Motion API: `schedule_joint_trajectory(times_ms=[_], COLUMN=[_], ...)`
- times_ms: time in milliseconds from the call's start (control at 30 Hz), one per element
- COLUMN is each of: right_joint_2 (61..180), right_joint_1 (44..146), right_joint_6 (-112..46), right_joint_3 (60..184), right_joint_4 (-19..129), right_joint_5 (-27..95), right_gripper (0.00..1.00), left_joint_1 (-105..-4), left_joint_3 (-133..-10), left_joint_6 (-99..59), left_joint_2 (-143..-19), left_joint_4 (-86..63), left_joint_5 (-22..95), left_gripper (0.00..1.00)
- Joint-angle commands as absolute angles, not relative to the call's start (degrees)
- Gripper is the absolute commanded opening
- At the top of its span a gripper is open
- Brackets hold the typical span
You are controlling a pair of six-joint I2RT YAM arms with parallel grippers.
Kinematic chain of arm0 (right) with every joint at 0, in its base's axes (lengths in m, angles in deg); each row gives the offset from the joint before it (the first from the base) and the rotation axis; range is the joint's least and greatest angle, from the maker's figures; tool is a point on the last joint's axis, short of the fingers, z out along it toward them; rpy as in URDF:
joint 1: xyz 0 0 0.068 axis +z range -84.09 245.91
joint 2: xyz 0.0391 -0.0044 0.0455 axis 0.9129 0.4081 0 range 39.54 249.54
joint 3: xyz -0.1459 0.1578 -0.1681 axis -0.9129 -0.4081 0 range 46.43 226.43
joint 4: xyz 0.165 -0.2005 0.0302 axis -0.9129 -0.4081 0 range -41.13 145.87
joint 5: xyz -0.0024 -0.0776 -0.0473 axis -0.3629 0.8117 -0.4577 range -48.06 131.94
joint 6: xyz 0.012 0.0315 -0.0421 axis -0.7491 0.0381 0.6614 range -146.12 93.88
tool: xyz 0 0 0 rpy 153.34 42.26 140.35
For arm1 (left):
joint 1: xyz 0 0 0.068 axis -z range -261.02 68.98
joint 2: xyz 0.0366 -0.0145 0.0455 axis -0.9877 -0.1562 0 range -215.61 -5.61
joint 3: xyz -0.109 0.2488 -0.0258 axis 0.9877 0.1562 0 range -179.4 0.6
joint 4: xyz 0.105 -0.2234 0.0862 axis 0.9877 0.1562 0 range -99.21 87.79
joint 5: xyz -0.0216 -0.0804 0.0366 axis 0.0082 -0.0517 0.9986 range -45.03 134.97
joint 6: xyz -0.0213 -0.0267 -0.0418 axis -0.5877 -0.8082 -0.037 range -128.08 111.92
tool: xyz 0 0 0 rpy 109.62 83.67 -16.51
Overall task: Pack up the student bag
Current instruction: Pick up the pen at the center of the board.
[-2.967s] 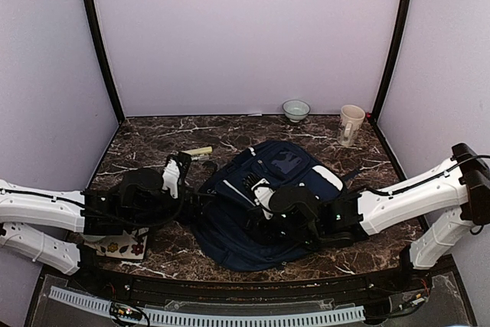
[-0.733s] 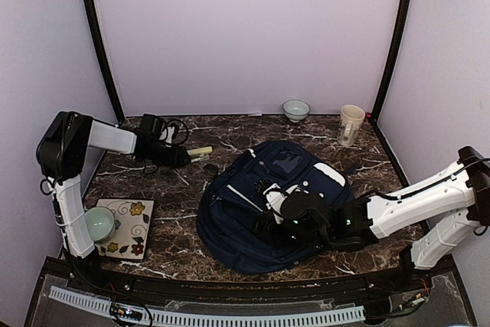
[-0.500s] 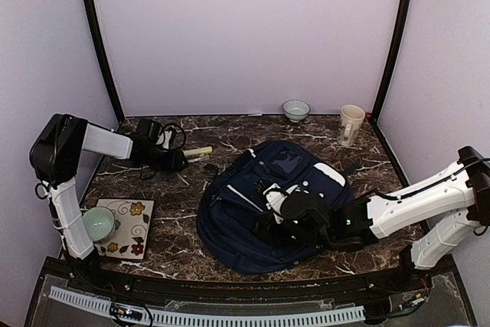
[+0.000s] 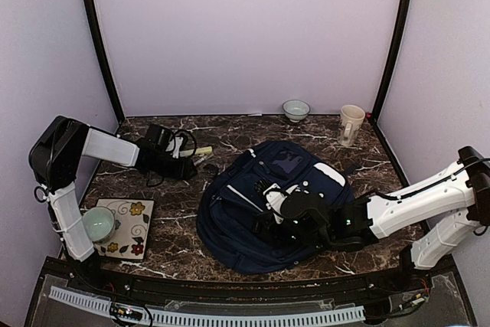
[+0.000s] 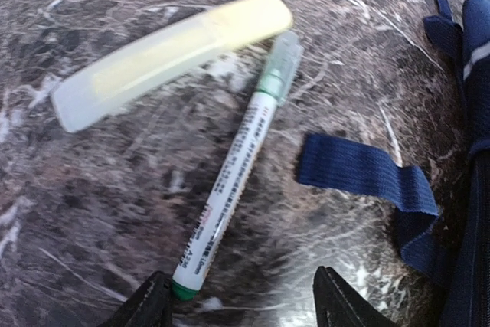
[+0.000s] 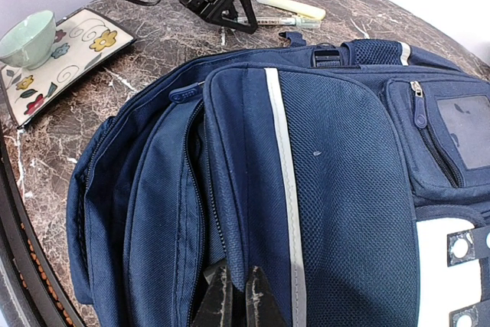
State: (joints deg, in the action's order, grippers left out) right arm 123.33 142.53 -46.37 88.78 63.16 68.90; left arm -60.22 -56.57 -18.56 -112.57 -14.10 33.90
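Note:
The student bag [image 4: 260, 223] lies flat at mid-table, navy with white stripes; the right wrist view shows it close up [image 6: 337, 174]. My right gripper [image 6: 237, 300] is shut on a fold of the bag's front pocket flap; from above it sits on the bag [image 4: 262, 188]. My left gripper [image 5: 241, 308] is open low over the table at the back left [image 4: 190, 165]. A white pen with green ends [image 5: 233, 166] lies between its fingers, its end by the left fingertip. A pale yellow highlighter [image 5: 168, 51] lies just beyond the pen.
A blue bag strap [image 5: 367, 178] lies right of the pen. A green cup [image 4: 98, 223] stands on a floral tile [image 4: 134, 229] at the front left. A small bowl [image 4: 295, 109] and a cream mug [image 4: 351, 124] stand at the back wall.
The left arm has swung from over the floral tile to the back left, then crept right toward the pen and highlighter. The right gripper stays on the bag.

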Motion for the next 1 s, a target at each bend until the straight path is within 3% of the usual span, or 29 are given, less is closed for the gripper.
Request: schedule_joint_trajectory(times_ms=[0,367,733,967], right_joint_2=[123.0,122.9,122.8,122.7], right_joint_1=[142.8,142.8,143.0,143.0], right_joint_6=[-47.1,-47.1,-47.1,-47.1], right_joint_3=[88.3,88.8,88.6,88.8], right_joint_4=[62.9,62.8,62.7,62.1], right_joint_5=[70.2,69.4,69.3,69.8], right_gripper=[0.0,0.0,0.0,0.0], left_joint_1=[-57.4,-51.8,-48.6,-48.1], left_joint_3=[-55.2,-53.8,-59.9,-64.7], left_joint_6=[-18.8,-20.0,-17.6,-16.2], left_joint_2=[-110.4,-107.6,-111.6,-117.1], left_joint_4=[-11.4,-11.5,-6.1,-5.2], left_joint_5=[35.2,38.9,52.6,53.6], left_gripper=[0.64,0.55,0.49,0.36])
